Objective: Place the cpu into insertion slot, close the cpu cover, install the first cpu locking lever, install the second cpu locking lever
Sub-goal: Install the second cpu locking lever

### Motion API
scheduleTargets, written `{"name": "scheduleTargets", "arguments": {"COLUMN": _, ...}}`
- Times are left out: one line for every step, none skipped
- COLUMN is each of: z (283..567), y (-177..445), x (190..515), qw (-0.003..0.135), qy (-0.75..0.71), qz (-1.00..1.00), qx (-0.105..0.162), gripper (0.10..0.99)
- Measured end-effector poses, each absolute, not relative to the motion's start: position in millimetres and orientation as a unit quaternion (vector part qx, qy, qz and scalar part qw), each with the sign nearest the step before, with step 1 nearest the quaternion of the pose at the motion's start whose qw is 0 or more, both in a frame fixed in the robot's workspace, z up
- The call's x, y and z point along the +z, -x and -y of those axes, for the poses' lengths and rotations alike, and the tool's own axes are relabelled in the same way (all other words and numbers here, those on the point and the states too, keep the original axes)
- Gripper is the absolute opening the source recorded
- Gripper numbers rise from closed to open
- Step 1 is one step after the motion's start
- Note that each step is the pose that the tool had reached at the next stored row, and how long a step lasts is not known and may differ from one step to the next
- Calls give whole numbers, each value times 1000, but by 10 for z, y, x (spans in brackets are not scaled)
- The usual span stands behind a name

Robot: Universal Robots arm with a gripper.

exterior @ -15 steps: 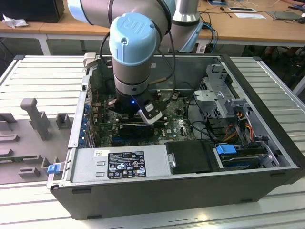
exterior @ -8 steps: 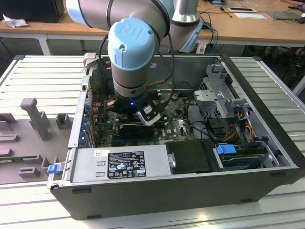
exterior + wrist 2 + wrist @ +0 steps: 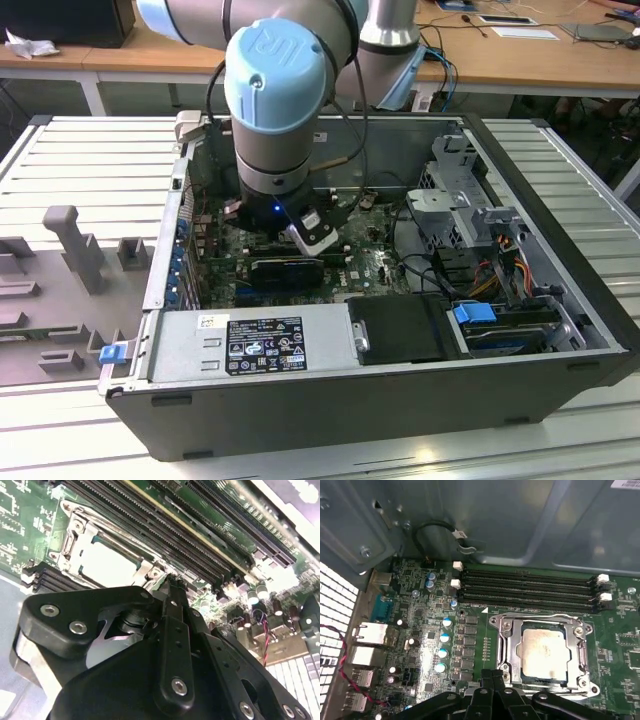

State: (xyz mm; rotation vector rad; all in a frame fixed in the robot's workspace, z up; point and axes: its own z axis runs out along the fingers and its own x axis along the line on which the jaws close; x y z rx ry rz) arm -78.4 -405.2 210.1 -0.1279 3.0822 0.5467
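Observation:
The cpu lies flat in the insertion slot on the green motherboard, its pale silvery top showing. The cpu cover, a grey metal frame, lies down around the chip. In the second wrist view the cpu and the cpu cover appear again. My gripper is shut, its black fingers pressed together with nothing visible between them. It hovers at the socket's near corner, beside the cover's edge. In the second wrist view the gripper points at that same corner. A thin metal lever runs along one side of the socket.
Long black memory slots lie next to the socket. The open computer case encloses the board, with a power supply along its near wall and drive bays on the exterior view's right. The arm's wrist reaches down into the case.

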Motion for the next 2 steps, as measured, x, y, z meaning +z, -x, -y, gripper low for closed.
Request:
{"name": "scheduleTargets", "arguments": {"z": 4052, "y": 784, "x": 2133, "qw": 4, "qy": 41, "qz": -984, "qx": 174, "gripper": 106}}
{"name": "scheduleTargets", "arguments": {"z": 4052, "y": 784, "x": 2142, "qw": 4, "qy": 41, "qz": -984, "qx": 174, "gripper": 106}}
